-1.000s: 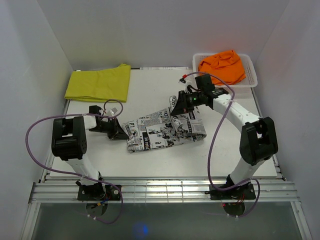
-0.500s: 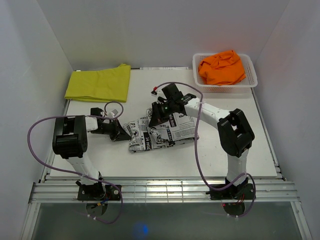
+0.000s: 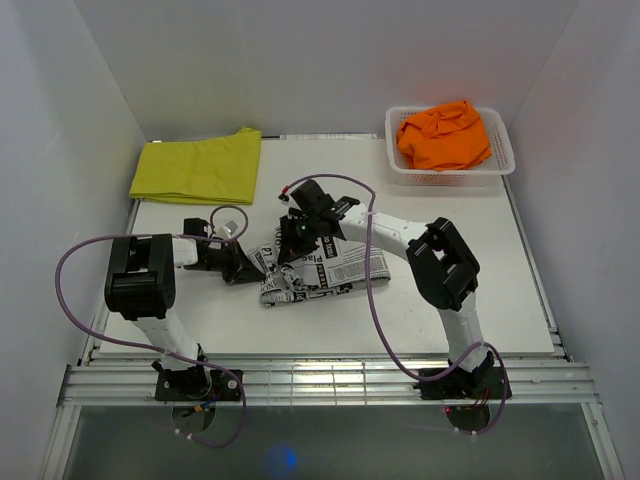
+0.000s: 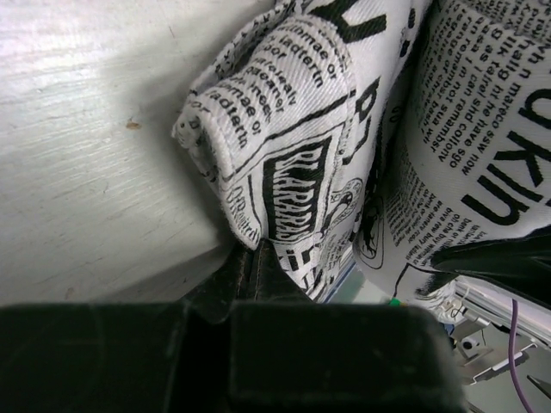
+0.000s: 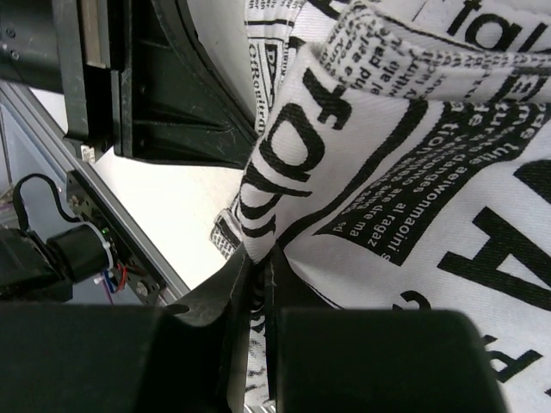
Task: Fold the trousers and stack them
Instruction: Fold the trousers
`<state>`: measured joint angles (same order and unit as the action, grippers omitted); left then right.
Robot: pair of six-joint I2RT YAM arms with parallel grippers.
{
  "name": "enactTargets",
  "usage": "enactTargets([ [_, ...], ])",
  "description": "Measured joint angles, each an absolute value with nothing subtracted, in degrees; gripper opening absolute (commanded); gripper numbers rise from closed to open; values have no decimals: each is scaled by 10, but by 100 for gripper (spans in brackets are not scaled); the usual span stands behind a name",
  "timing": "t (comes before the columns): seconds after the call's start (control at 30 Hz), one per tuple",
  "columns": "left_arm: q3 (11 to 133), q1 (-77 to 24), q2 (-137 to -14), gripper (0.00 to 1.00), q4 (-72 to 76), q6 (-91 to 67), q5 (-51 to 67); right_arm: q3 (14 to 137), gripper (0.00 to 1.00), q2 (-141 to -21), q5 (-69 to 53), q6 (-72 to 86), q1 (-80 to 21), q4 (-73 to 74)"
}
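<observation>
The left arm (image 3: 168, 338) and the right arm (image 3: 392, 228) are each built of smooth white tubes joined by chunky black blocks, and each rises from a small black base (image 3: 185, 385). A thin purple cable (image 3: 62, 285) loops loosely along each arm, and the right arm's cable ends in a small red plug (image 3: 285, 197). The left gripper (image 3: 252, 268) and the right gripper (image 3: 288, 243) are matt black, with flat, wedge-shaped fingers (image 4: 250, 271).

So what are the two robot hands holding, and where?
Both pinch the newspaper-print trousers: left gripper at the left edge, right gripper at a folded-over edge.
</observation>
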<state>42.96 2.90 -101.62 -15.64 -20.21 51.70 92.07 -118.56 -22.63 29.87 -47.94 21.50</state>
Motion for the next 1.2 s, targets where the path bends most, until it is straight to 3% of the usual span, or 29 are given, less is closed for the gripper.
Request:
enactTargets([
  [1.2,416,24,-1008,0,-142,-221,507,962,8,-1234,-200,416,-518,224],
])
